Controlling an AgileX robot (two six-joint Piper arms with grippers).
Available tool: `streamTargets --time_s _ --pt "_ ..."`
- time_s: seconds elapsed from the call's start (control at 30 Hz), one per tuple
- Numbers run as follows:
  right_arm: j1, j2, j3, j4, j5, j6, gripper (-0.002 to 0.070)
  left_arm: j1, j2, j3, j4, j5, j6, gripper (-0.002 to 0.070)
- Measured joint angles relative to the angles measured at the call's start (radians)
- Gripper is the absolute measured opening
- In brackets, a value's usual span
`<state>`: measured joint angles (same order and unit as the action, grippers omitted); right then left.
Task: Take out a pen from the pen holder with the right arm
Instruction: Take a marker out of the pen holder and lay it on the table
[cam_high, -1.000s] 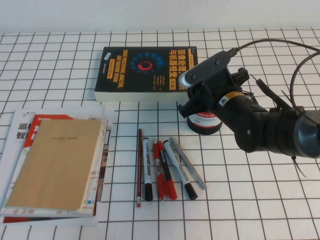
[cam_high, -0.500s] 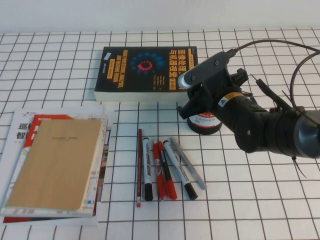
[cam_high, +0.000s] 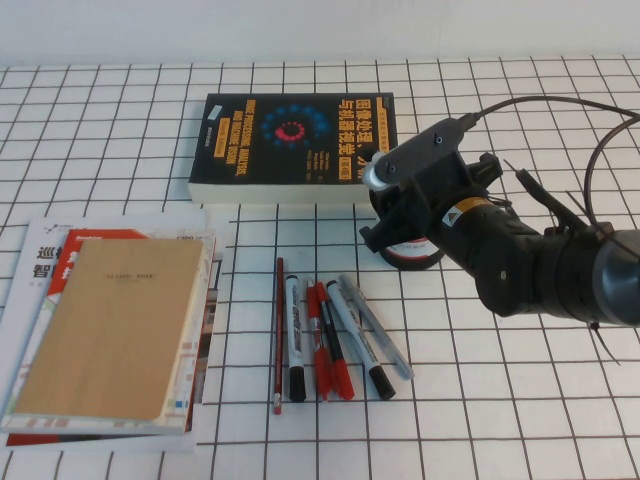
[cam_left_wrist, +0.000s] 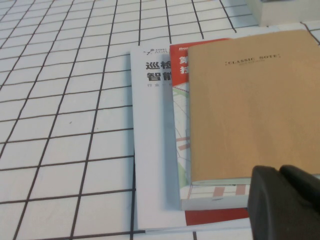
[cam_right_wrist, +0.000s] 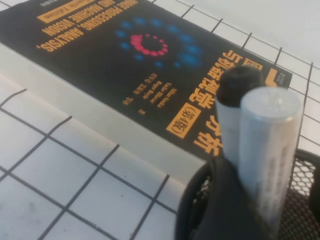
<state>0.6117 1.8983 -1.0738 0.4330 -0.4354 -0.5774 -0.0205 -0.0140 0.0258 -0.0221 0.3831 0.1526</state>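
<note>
Pens (cam_right_wrist: 270, 150) stand upright in the mesh pen holder (cam_high: 412, 256), directly beneath my right pincer (cam_high: 398, 222); released or clenched, I cannot tell. My left pincer (cam_left_wrist: 283, 197) hangs clenched short of the notebook (cam_left_wrist: 250, 100), well apart.

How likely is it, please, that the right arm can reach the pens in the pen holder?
Probably yes: the right gripper hangs right at the pen holder, whose two pens stick up with nothing covering them. The left gripper sits by the notebook.
</note>
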Motion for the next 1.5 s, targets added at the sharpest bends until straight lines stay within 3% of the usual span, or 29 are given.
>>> streamTargets --time_s 0.23,0.53,1.13,1.5 --pt "0.000 -0.007 0.000 0.000 -0.004 0.000 0.0317 0.000 0.000 0.000 0.000 0.000 0.000 -0.0004" --pt "0.000 -0.007 0.000 -0.008 -0.008 -0.002 0.0125 0.000 0.000 0.000 0.000 0.000 0.000 -0.0004" --pt "0.000 -0.140 0.005 -0.014 0.040 -0.002 0.0124 0.000 0.000 0.000 0.000 0.000 0.000 -0.0004" --pt "0.000 -0.434 -0.001 -0.003 0.298 -0.040 0.0124 0.000 0.000 0.000 0.000 0.000 0.000 -0.0004"
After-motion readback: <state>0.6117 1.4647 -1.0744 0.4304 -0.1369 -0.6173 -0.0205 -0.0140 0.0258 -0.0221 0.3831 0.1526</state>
